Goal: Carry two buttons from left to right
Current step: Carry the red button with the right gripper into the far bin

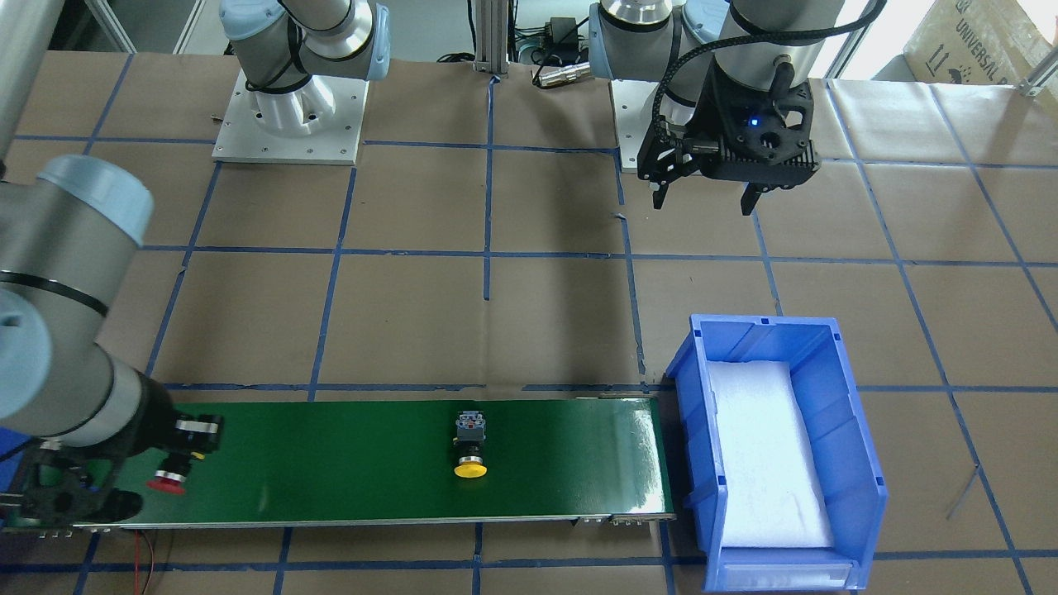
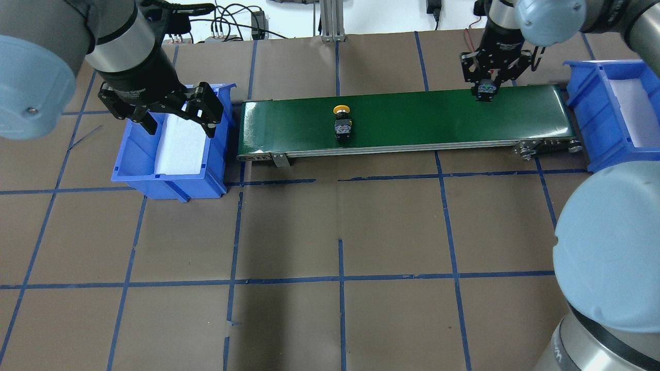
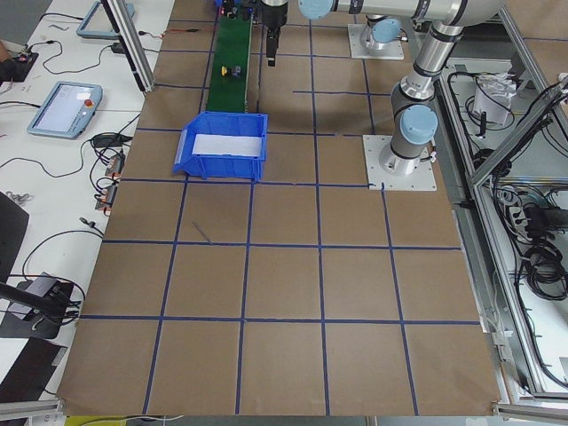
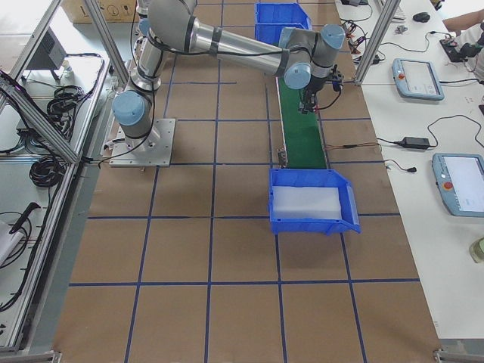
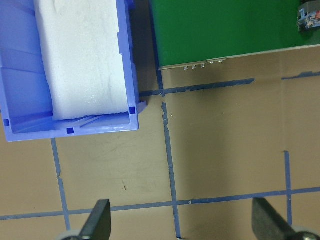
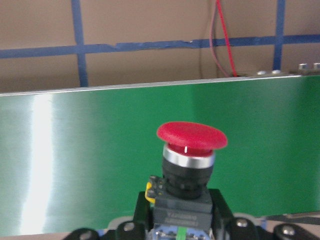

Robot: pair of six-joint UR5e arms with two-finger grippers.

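Observation:
The yellow button [image 1: 469, 450] lies on its side near the middle of the green conveyor belt [image 1: 331, 463]; it also shows from overhead [image 2: 342, 121]. The edge of its body shows in the left wrist view [image 5: 309, 17]. My right gripper [image 2: 485, 91] is shut on the grey-black body of the red button [image 6: 191, 150] over the belt's right end, with the red cap [image 1: 168, 482] pointing away from the robot. My left gripper [image 2: 180, 125] is open and empty, hovering over the bare table beside the left blue bin [image 2: 135, 154].
The left bin [image 1: 860, 430] holds only white foam padding and stands at the belt's left end. A second blue bin [image 2: 593, 98] with white foam stands at the belt's right end. Brown paper with blue tape lines covers the table.

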